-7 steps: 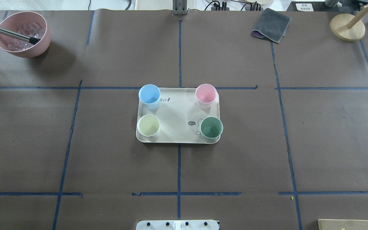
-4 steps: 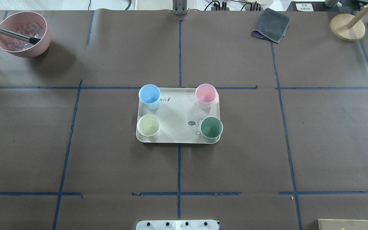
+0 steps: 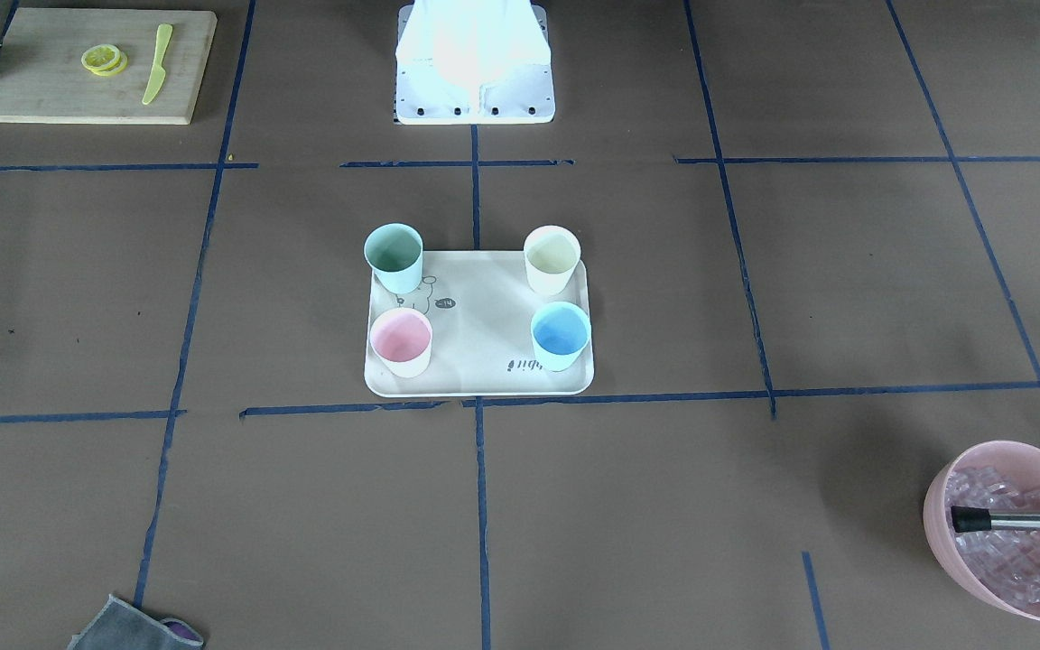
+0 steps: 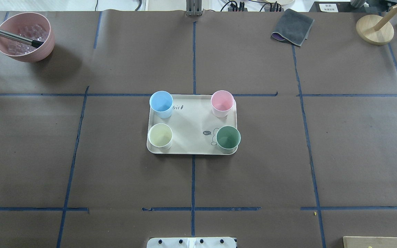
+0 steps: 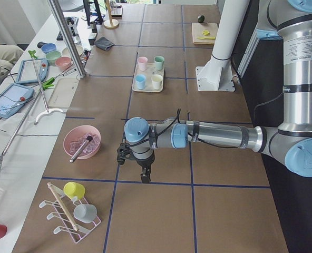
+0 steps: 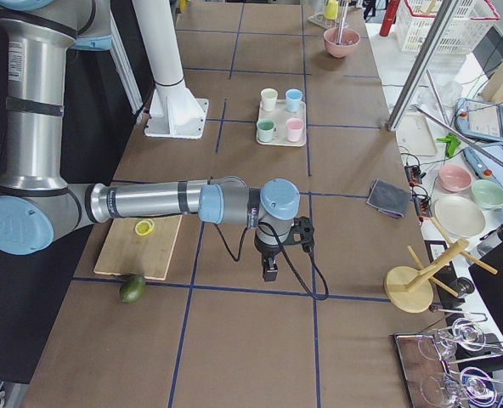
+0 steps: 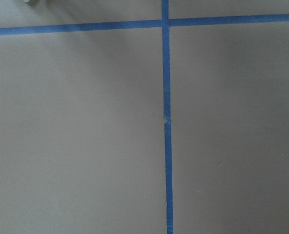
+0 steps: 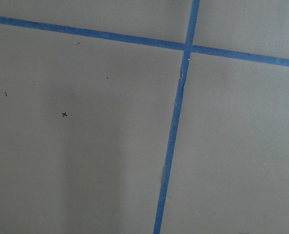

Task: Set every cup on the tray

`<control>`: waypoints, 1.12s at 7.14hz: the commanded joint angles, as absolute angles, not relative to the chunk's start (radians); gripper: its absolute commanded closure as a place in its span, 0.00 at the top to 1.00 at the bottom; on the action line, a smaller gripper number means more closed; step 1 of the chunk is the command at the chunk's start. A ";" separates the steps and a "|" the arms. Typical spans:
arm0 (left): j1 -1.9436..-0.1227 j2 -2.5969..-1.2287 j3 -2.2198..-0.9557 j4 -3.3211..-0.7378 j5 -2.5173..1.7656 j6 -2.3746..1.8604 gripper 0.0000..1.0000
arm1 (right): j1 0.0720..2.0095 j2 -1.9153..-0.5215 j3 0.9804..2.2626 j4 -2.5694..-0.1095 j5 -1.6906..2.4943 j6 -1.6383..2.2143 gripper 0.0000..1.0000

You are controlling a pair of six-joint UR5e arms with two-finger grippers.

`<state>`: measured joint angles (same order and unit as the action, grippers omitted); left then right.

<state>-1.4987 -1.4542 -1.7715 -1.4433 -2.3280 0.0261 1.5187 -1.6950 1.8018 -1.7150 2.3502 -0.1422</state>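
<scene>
All four cups stand upright on the cream-beige tray [image 4: 191, 127] at the table's centre. The light blue cup [image 4: 161, 102] and the pale pink cup [image 4: 222, 102] are at its far corners. The cream-white cup [image 4: 160, 135] and the mint green cup [image 4: 228, 138] are at its near corners. My left gripper [image 5: 144, 176] hangs high over bare table far to the left of the tray. My right gripper [image 6: 270, 272] hangs high far to the right. Both show only in the side views, so I cannot tell if they are open or shut.
A pink bowl of ice cubes [image 4: 24, 36] with a metal-handled tool in it stands at the far left. A grey cloth [image 4: 292, 27] and a wooden stand [image 4: 375, 29] are at the far right. A cutting board [image 3: 91, 65] with lemon slices lies near the robot base [image 3: 475, 63].
</scene>
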 commanded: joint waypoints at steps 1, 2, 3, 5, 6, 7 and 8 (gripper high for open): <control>-1.499 -1.459 -1.781 -1.443 -2.332 0.029 1.00 | 1.519 -1.698 1.802 -1.715 2.350 -0.143 1.00; -1.497 -1.460 -1.779 -1.443 -2.330 0.031 1.00 | 1.519 -1.698 1.802 -1.715 2.350 -0.143 1.00; -1.496 -1.476 -1.779 -1.443 -2.327 0.031 1.00 | 1.519 -1.698 1.802 -1.715 2.350 -0.144 1.00; -1.494 -1.500 -1.773 -1.443 -2.326 0.037 1.00 | 1.519 -1.698 1.802 -1.715 2.350 -0.144 1.00; -1.496 -1.509 -1.773 -1.443 -2.326 0.035 1.00 | 1.519 -1.698 1.802 -1.715 2.350 -0.144 1.00; -1.494 -1.514 -1.767 -1.443 -2.324 0.037 1.00 | 1.519 -1.698 1.802 -1.715 2.352 -0.143 1.00; -1.494 -1.514 -1.769 -1.443 -2.325 0.037 1.00 | 1.519 -1.698 1.802 -1.715 2.350 -0.144 1.00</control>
